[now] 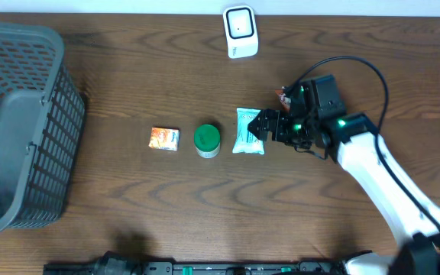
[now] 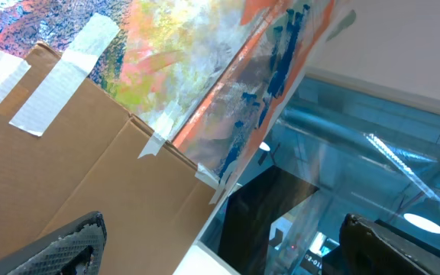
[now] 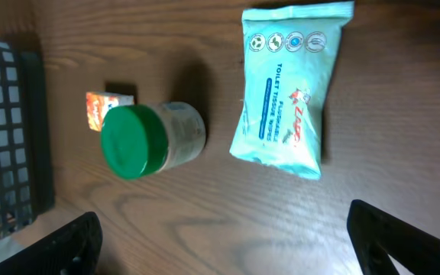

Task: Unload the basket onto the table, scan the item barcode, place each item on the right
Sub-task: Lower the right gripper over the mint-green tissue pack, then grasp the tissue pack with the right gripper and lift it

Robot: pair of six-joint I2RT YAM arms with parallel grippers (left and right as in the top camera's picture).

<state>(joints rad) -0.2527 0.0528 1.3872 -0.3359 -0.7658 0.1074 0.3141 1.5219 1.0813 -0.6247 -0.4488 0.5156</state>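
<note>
Three items lie in a row mid-table: a small orange box [image 1: 164, 138], a jar with a green lid [image 1: 207, 140] and a teal wipes pack [image 1: 247, 131]. A white scanner [image 1: 240, 31] stands at the far edge. My right gripper [image 1: 260, 128] hovers open over the pack's right edge, holding nothing. In the right wrist view the pack [image 3: 292, 92], jar [image 3: 147, 141] and box [image 3: 109, 107] lie ahead of the gripper [image 3: 231, 252]. My left gripper [image 2: 228, 256] is open and empty, pointing away from the table.
A large grey mesh basket [image 1: 21, 122] fills the table's left end and shows at the left edge [image 3: 6, 137] of the right wrist view. The left wrist camera sees a cardboard box [image 2: 75, 160] and a painted sheet [image 2: 228, 69].
</note>
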